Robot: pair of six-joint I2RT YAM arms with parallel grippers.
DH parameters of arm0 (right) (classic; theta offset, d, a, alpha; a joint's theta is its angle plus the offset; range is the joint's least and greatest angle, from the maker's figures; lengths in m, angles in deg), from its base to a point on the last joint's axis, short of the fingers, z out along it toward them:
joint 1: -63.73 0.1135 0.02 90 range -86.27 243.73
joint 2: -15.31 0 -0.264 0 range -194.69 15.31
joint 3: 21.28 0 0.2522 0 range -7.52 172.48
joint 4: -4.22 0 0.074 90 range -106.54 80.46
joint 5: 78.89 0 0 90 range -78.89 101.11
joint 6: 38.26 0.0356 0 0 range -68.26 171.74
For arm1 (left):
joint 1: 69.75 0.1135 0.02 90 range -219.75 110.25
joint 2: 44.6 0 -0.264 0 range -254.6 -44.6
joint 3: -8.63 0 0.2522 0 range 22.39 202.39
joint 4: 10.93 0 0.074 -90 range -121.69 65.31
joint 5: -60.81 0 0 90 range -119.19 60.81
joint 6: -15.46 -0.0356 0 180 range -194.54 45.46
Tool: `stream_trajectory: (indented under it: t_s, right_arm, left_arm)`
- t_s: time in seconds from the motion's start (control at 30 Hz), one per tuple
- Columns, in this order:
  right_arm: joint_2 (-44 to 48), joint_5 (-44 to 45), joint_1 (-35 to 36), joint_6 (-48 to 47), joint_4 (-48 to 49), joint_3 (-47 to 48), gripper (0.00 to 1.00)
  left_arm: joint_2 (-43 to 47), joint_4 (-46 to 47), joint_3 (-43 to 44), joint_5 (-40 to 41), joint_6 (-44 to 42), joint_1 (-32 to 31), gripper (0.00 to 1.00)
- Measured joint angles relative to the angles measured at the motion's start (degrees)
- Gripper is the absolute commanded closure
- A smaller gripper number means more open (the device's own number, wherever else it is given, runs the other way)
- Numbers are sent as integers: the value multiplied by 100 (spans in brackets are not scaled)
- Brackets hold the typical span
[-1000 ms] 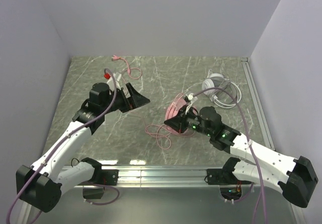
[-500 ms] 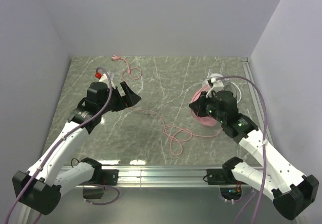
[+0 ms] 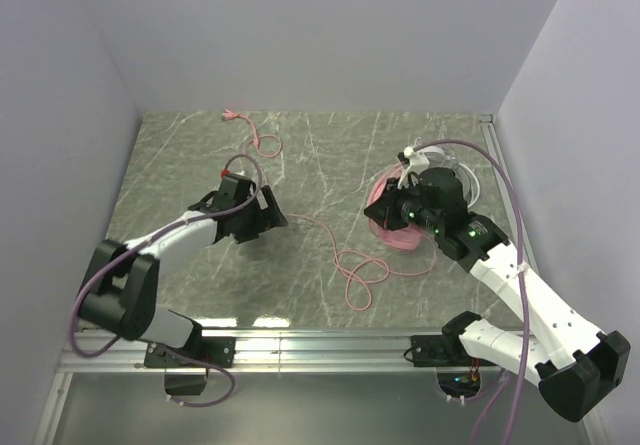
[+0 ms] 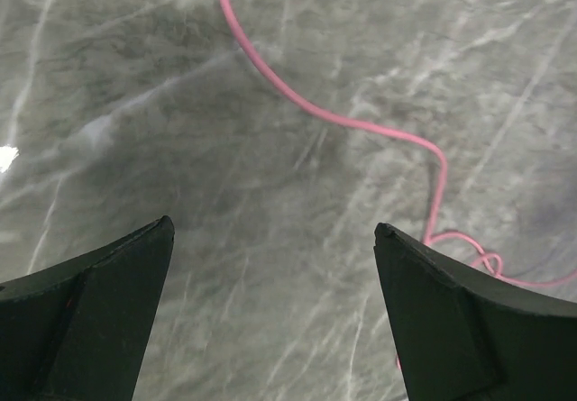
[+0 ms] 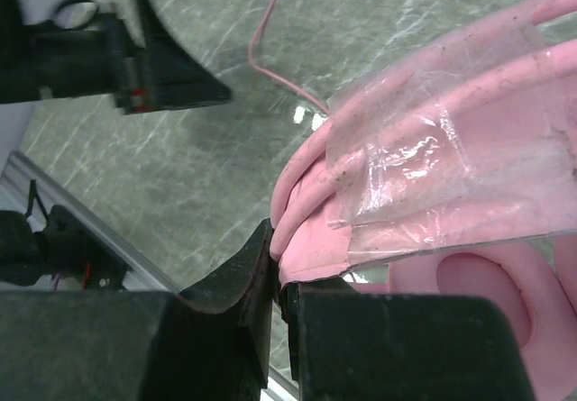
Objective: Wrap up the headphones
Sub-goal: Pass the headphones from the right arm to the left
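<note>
Item: all-pink over-ear headset [image 5: 315, 234] with padded cups and a clear-taped band, at the table's right side.
Right gripper [image 5: 275, 279]: clamped on the edge of its pink band.
Long pink cord [image 4: 356, 124]: trails in loops across the grey marbled tabletop [image 3: 330, 155].
Left gripper [image 4: 270, 315]: jaws wide apart, empty, near the cord.

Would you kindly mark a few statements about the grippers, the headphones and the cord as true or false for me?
1. The left gripper is open and grips nothing. True.
2. The right gripper is open and holds nothing. False: it is shut on the pink headphones.
3. The pink cord lies looped on the table. True.
4. The white headphones lie at the table's left edge. False: they lie at the far right, beyond the right gripper.
</note>
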Motion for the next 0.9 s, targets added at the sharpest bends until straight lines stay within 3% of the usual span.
stream_trajectory:
  t_s: [0.3,0.53,0.57,0.67,0.77,0.83,0.9]
  right_arm:
    - [4,-372,33,-42,63,68,100]
    - [20,-533,72,-46,199,55,100]
    - [17,-564,76,-50,243,55,100]
    - [-4,-603,127,-72,348,55,100]
    - [-85,-588,175,-136,361,55,100]
    - [-160,-538,190,-192,332,55,100]
    - [-216,-481,197,-251,275,55,100]
  left_arm:
    - [-1399,774,483,-20,570,-50,6]
    - [-2586,1773,1340,-50,1226,-146,37]
    - [-2793,1860,1539,-20,1287,-203,37]
    - [-3705,1781,2776,-33,1340,-459,27]
    - [-4540,1517,4258,-42,1161,-767,8]
    - [-4503,1353,4430,11,981,-916,1]
    - [-4140,1174,4188,-11,809,-994,1]
